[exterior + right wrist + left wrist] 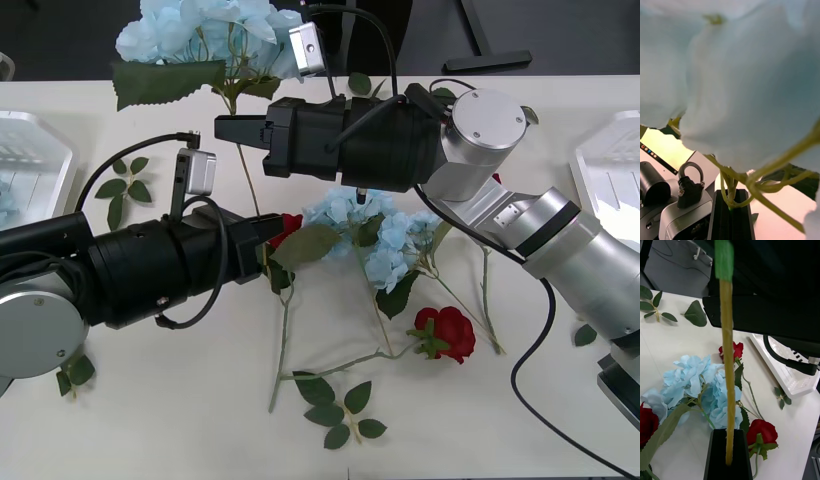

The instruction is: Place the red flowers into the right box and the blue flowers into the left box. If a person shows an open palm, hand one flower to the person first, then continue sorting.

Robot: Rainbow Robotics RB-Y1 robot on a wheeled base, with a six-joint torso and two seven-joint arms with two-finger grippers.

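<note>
We see front view high, facing down at table [150,400]. Right wrist view sits pressed against blue flower [737,75]. Left wrist view faces along held stem [727,352]; shares table.

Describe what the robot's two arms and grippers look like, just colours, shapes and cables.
Both arms have round silver joint housings and bulky black cylindrical forearm sections. The right gripper and left gripper are black with flat, blocky black fingers. Each wrist carries a small silver camera box on a bracket, with black cables looping from it along the arm. The right arm's silver links look angular and segmented.
</note>
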